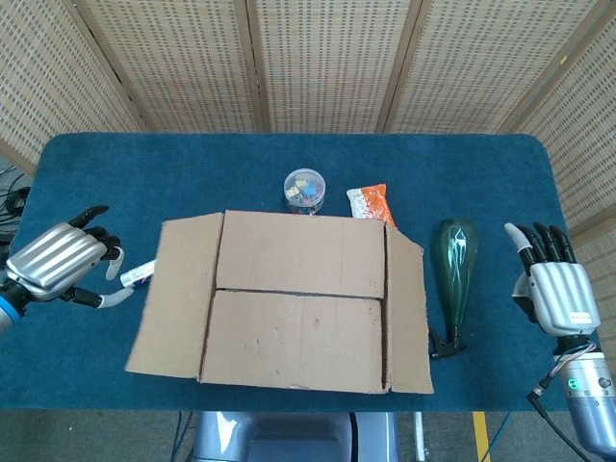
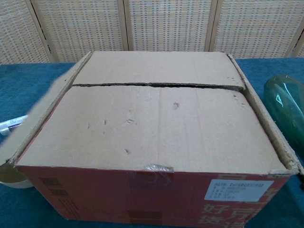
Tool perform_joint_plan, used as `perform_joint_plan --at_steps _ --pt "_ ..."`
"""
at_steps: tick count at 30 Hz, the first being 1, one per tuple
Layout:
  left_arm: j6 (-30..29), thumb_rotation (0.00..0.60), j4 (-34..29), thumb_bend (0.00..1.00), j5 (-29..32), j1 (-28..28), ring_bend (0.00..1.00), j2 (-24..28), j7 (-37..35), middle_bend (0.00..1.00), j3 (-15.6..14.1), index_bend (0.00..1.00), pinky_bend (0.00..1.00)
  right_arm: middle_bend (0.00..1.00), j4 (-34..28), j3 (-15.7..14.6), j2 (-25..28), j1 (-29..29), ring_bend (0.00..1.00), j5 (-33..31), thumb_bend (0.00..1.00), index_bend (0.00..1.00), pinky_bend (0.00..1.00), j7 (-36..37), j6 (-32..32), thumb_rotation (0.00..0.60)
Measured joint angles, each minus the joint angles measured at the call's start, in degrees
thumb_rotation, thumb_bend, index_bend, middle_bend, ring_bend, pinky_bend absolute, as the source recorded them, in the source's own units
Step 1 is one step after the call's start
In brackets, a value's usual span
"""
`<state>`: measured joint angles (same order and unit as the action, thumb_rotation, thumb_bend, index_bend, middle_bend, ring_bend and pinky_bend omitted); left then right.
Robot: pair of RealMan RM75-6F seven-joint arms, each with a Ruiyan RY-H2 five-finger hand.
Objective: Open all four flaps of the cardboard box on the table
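The cardboard box sits mid-table and fills the chest view. Its far flap and near flap lie shut, meeting at a seam. The left flap is folded out nearly flat; in the chest view it is a blur. The right flap lies out over the box's right side. My left hand hovers left of the left flap, apart from it, fingers spread and holding nothing. My right hand stands at the table's right edge, fingers extended, empty. Neither hand shows in the chest view.
A green glass bottle lies right of the box. A small clear jar and an orange snack packet sit behind it. A white tube lies near my left fingers. A cream bowl's rim peeks from under the left flap.
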<state>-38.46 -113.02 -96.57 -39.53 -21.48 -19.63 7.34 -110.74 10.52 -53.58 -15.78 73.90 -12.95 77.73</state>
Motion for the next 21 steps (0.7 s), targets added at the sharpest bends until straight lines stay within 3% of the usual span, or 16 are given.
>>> perform_joint_plan --at_steps 5,8,16,21 --pt "0.39 0.180 1.24 0.28 0.70 0.54 0.32 -3.10 0.63 0.37 -0.35 0.54 0.00 0.13 -0.10 -0.24 0.17 0.53 0.00 0.13 1.00 0.07 0.03 0.19 0.52 0.600" --pt "-1.75 0.180 1.74 0.26 1.98 1.26 0.30 -4.53 2.53 0.28 -0.05 0.44 0.00 0.13 -0.11 -0.34 0.29 0.79 0.00 0.26 1.00 0.07 0.03 0.42 0.78 0.600" --pt "-7.27 0.181 1.69 0.25 8.37 2.89 0.04 -11.02 13.85 0.04 1.40 0.15 0.00 0.13 0.42 -0.66 0.13 1.16 0.00 0.63 1.00 0.07 0.03 1.18 0.86 0.600" --pt "-9.97 0.186 0.80 0.25 12.47 2.83 0.00 -17.29 21.97 0.00 2.51 0.06 0.00 0.13 0.83 -0.76 -0.14 1.14 0.00 0.90 1.00 0.07 0.03 1.45 0.72 0.600"
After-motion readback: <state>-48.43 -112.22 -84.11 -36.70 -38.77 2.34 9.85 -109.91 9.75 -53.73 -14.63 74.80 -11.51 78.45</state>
